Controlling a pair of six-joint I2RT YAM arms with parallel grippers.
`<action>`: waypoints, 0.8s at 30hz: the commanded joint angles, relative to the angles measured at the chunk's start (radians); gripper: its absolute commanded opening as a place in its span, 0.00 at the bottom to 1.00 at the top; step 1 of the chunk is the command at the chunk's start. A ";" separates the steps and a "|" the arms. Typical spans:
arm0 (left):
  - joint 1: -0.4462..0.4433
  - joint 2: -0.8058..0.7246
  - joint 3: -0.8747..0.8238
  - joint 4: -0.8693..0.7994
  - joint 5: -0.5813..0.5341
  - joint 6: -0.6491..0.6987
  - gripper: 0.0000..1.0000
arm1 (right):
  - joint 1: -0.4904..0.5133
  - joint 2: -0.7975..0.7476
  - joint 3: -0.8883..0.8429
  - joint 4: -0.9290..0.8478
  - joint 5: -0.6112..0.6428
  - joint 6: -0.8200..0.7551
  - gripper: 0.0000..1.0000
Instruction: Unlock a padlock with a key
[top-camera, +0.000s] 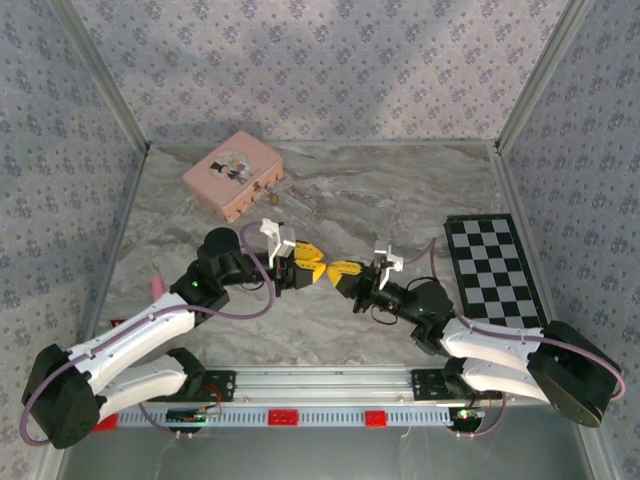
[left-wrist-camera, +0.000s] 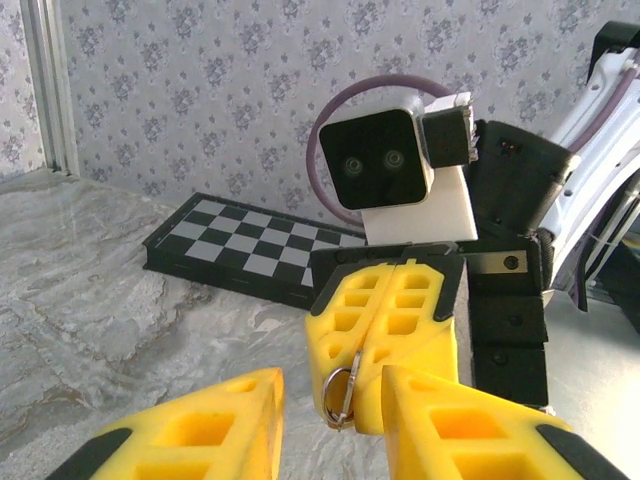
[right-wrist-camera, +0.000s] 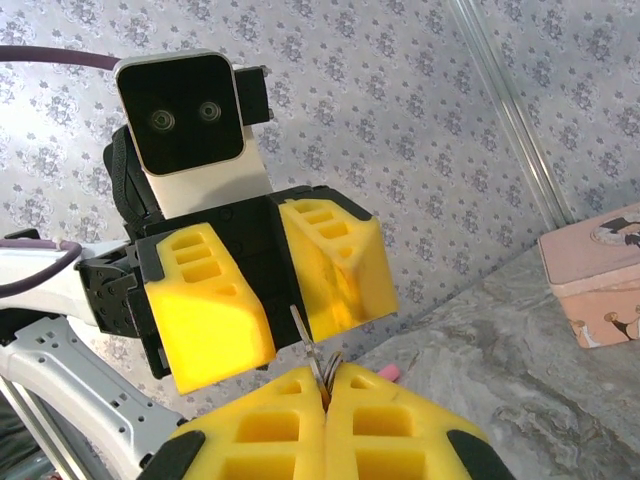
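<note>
Marbled table (top-camera: 330, 330), patterned walls on three sides. Both arms reach inward. Left gripper (top-camera: 312, 265) and right gripper (top-camera: 342, 268) sit tip to tip at mid-table, yellow fingers very close. Pink box (top-camera: 232, 172) far left, skewed. Tiny brass padlock (top-camera: 270, 198) just beside its near right corner. Checkerboard (top-camera: 495, 268) at right edge.

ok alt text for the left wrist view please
The right gripper, facing the camera, is shut on a key ring that hangs from its yellow fingers. The ring shows in the gap of the open left gripper at the bottom edge. Behind, a checkerboard lies on the marble table before a floral wall.
</note>
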 joint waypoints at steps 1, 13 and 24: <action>0.008 -0.026 0.005 0.042 0.037 -0.017 0.29 | 0.001 -0.010 0.019 0.006 -0.018 -0.009 0.00; 0.008 -0.002 0.036 0.014 0.119 -0.017 0.11 | 0.015 0.036 0.025 0.053 -0.013 -0.004 0.00; -0.009 0.030 0.051 0.011 0.161 -0.015 0.09 | 0.015 0.033 0.026 0.060 0.002 -0.004 0.00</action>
